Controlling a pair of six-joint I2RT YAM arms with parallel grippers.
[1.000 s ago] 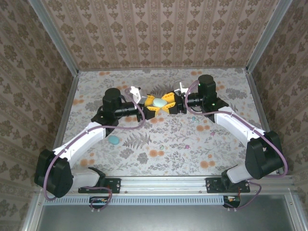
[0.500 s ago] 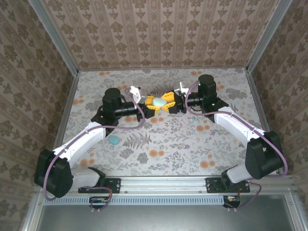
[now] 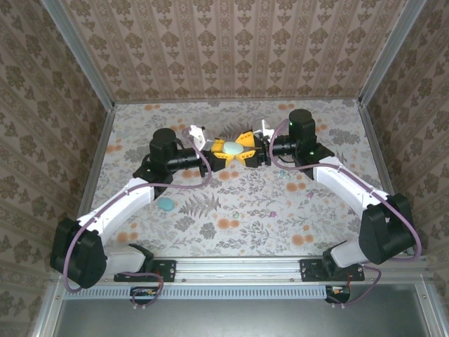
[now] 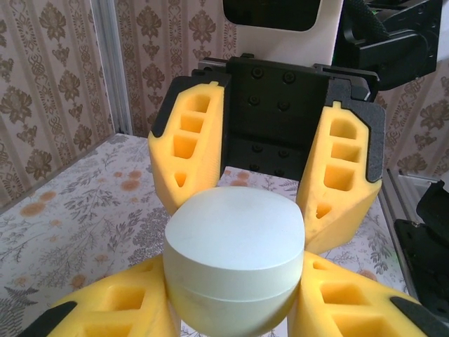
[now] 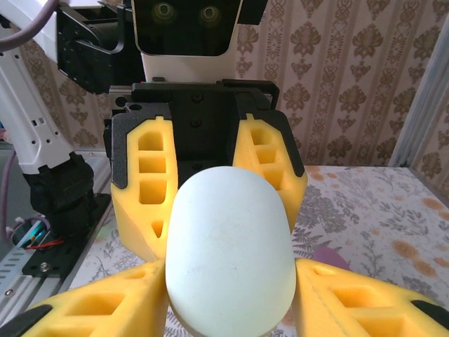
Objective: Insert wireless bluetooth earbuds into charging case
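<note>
The left claw (image 4: 235, 288) is closed narrowly on the pale charging case (image 4: 235, 239), a yellow pad against each side. The right claw (image 5: 230, 295) meets it head-on, its jaws set wider and flanking the same case; whether they touch it is unclear. The case is held above the floral table (image 3: 280, 217), and a small teal object (image 3: 166, 203) lies well apart.

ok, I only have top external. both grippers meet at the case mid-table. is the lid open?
Observer: No. Left wrist shows the charging case shut, with its seam closed all round.
Operator: Who's gripping it?
Observer: The left gripper. Its yellow fingers sit against both sides of the case.
Operator: And the other arm?
Observer: On right wrist, the right gripper straddles the case too, but I can't tell whether it's touching.
</note>
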